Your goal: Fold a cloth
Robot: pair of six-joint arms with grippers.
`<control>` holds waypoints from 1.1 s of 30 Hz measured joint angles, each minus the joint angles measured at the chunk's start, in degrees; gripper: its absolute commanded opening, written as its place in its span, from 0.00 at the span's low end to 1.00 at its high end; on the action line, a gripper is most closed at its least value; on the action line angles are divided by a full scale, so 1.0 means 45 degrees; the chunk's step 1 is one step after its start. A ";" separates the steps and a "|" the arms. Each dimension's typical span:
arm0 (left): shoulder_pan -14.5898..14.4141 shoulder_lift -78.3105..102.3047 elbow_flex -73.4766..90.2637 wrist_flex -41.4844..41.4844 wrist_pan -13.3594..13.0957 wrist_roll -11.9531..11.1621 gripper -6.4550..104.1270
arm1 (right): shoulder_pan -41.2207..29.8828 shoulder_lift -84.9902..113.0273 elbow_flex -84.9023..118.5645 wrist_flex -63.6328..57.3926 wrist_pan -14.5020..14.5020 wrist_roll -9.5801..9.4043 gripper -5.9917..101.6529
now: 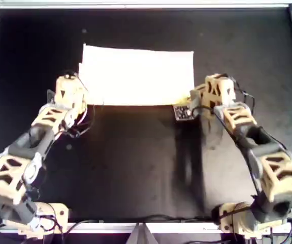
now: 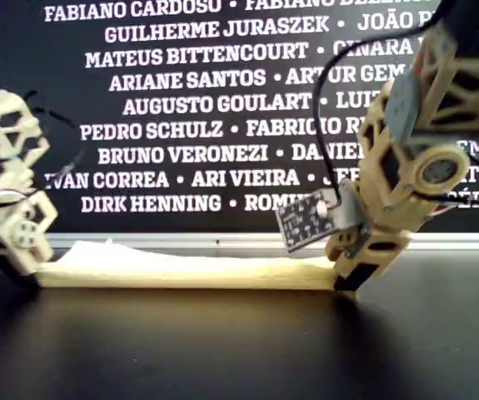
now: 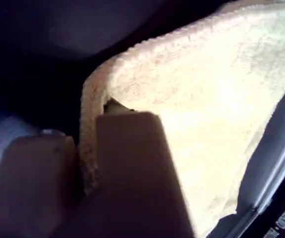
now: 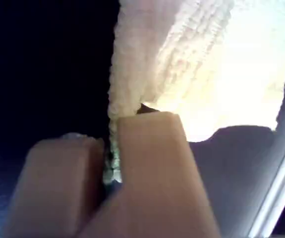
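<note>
Black matte counter [image 1: 135, 168] carries the whole scene, with a dark wall of white printed names behind it in the exterior view. Left end effector [image 3: 85, 163] is pinched shut on a folded edge of the thin, pale cream-yellow fabric cloth [image 1: 138, 76], and right end effector [image 4: 110, 163] clamps another edge the same way. In the overhead view the cloth lies as a wide rectangle on the far half of the counter, the two arms at its near corners. To do the fold well, I judge both corners should travel level and together, keeping the near edge taut and square before letting go. Overexposure washes out the cloth's layers, and the fingertips hide how much fabric sits between them.
</note>
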 measured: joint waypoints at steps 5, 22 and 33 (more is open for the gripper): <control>-0.0430 0.1172 0.1719 0.0000 0.0000 0.0000 0.08 | 0.0000 0.0645 0.1211 0.0000 0.0000 -0.0059 0.05; -0.1055 0.4512 0.5508 0.0039 0.0020 0.0000 0.08 | 0.0020 0.3926 0.4844 0.0000 -0.0020 -0.0020 0.05; -0.1328 0.6484 0.6621 0.0254 0.0020 0.0000 0.10 | 0.0020 0.5391 0.6387 0.0000 0.0000 -0.0020 0.06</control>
